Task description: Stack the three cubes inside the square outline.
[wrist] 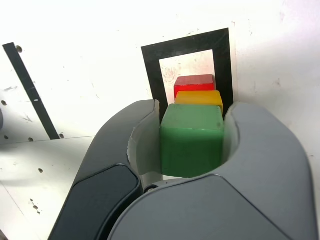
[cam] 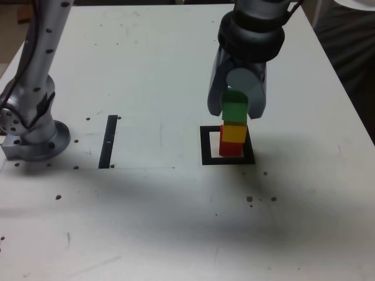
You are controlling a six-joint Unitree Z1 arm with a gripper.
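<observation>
So the stack is basically up. The red cube (cam: pixel 231 149) sits at the bottom inside the square outline (cam: pixel 205 146), the yellow cube (cam: pixel 234 133) is on top of it, and the green cube (cam: pixel 235 109) is on top of that. All three line up pretty well, maybe a hair of offset between layers in the exterior view, nothing dramatic.

The gripper (cam: pixel 236 105) is pointing down over the stack with the green cube right between its two jaws. In the wrist view the green cube (wrist: pixel 192 139) fills most of the space between them: one jaw looks pressed up against its side, while the other has a thin sliver of gap showing along the cube's face. So the jaws are narrow, close around the green cube, but I honestly can't tell whether they're gripping it or have just let go. The cube is resting on the yellow one (wrist: pixel 199 97) either way.

Below the jaws, looking past the green cube in the wrist view, you get the yellow top edge, then the red cube (wrist: pixel 194 84), and the black square border (wrist: pixel 152 70) framing all of it.

Off to one side of the jaws, well apart from the stack, there's a narrow black strip (cam: pixel 109 141) on the white table (cam: pixel 176 222). The arm's base (cam: pixel 34 140) sits beyond that strip, at the exterior view's left.
</observation>
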